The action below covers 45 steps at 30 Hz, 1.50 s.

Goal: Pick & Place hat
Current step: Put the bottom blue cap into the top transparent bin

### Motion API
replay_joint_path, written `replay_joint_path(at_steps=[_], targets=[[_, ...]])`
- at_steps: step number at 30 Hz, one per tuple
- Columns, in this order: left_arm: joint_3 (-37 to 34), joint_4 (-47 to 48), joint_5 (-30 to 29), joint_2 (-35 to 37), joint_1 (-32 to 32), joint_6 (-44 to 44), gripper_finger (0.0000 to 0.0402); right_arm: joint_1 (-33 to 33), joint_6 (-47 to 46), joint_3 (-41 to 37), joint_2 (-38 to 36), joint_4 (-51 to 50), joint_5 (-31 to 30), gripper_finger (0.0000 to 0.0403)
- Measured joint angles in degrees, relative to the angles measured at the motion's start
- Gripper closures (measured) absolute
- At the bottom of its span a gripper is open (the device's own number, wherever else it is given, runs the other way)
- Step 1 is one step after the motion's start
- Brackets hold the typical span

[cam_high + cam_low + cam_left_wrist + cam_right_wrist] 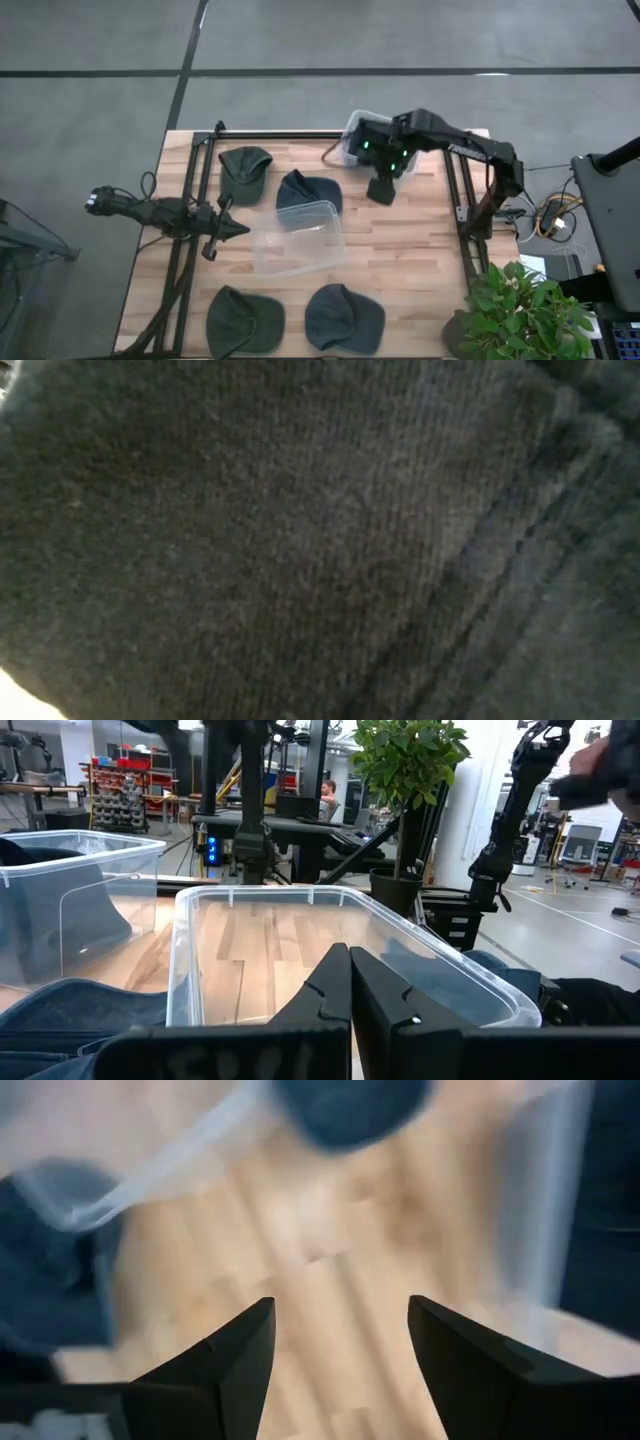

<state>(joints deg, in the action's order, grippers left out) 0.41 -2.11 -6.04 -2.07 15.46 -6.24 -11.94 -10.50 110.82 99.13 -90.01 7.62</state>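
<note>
Several caps lie crown-up on the wooden table: a green one [243, 170] and a blue one [308, 190] toward the far side, a green one [243, 320] and a grey-blue one [345, 318] at the near edge. My right gripper [380, 192] hovers open over bare wood right of the blue cap [345, 1110], with nothing between its fingers [340, 1310]. My left gripper [235, 228] is shut and waits at the table's left, pointing at the clear bin [330, 950]. Dark fabric [300, 540] fills the low view.
A clear plastic bin [300, 235] sits at the table's centre beside the blue cap. A second clear bin [358, 135] stands at the far edge under my right arm. Black frame rails [195, 200] run along both sides. A potted plant [520, 310] stands off the near right corner.
</note>
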Motion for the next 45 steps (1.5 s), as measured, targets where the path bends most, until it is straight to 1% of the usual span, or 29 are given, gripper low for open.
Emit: replay_joint_path(at_steps=[6,11,16,21,25,29,36,42,45], targets=[[-0.01,0.0,0.0,-0.02,0.0,-0.02,0.0402,8.25,-4.41,-4.77,1.73,0.58,0.45,0.0179],[0.0,0.0,0.0,-0.01,-0.02,-0.01,0.0402,14.24,-7.71,-8.08,4.69,0.94,0.56,0.0179],[0.0,0.0,0.0,-0.01,-0.01,0.0,0.0402,19.18,-10.3,-9.88,7.91,1.39,1.92,0.0179],[0.0,0.01,0.0,-0.02,-0.01,-0.02,0.0402,23.71,-9.54,-10.18,11.3,4.46,3.47,0.0179],[0.0,0.0,0.0,-0.01,0.0,-0.01,0.0402,26.73,-9.59,-10.05,13.98,6.7,3.56,0.0179],[0.01,0.0,0.0,0.0,0.0,0.0,0.0402,29.24,-11.84,-10.0,16.19,7.09,3.56,0.0179],[0.0,0.0,0.0,0.0,-0.01,-0.02,0.0402,32.8,-16.86,-10.44,16.88,9.49,4.37,0.0179],[0.01,0.0,0.0,0.0,-0.02,0.0,0.0402,35.23,-20.85,-10.51,16.44,18.3,5.5,0.0179],[0.0,0.0,0.0,0.0,0.0,-0.02,0.0402,36.88,-23.5,-11.22,16.44,20.06,4.76,0.0179]])
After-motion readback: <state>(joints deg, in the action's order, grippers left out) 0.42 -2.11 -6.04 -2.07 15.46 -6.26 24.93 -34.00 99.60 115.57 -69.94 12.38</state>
